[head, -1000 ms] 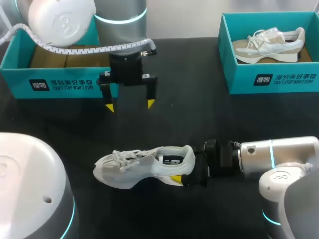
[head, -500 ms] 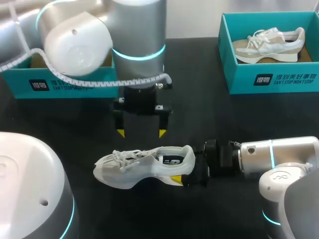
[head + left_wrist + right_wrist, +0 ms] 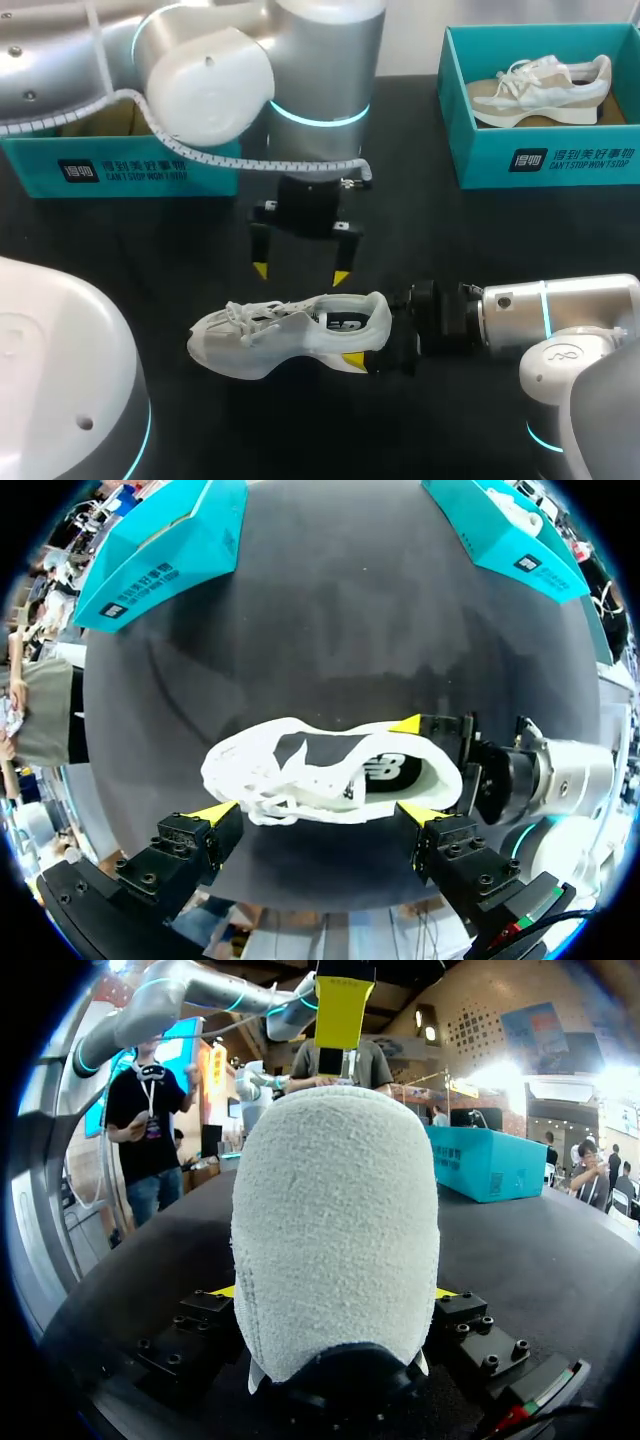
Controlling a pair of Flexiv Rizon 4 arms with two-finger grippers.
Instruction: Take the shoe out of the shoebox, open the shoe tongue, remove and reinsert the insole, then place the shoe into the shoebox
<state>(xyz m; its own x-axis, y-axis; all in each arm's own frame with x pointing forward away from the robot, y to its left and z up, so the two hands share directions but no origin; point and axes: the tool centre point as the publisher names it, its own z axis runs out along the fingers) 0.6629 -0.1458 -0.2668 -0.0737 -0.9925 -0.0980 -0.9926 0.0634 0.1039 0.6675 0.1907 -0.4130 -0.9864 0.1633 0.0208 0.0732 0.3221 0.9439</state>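
Note:
A white shoe (image 3: 285, 335) stands upright on the black table, toe to the left. My right gripper (image 3: 378, 345) comes in from the right and is shut on its heel (image 3: 335, 1230), one finger on each side. In the right wrist view the heel fills the space between the fingers (image 3: 455, 1312). My left gripper (image 3: 300, 273) hangs open just above and behind the shoe's opening, holding nothing. Seen from the left wrist, the shoe (image 3: 330, 780) lies between and beyond my left gripper's (image 3: 315, 813) spread fingers, laces toward one side.
A teal shoebox (image 3: 120, 165) with brown packing stands at the back left. Another teal shoebox (image 3: 545, 155) at the back right holds a beige and white shoe (image 3: 540, 88). Black table stretches between the boxes and in front of the shoe.
My left arm has swung from the left shoebox toward the right and nearer, and its open gripper now hangs over the shoe. The shoe and right arm have not moved.

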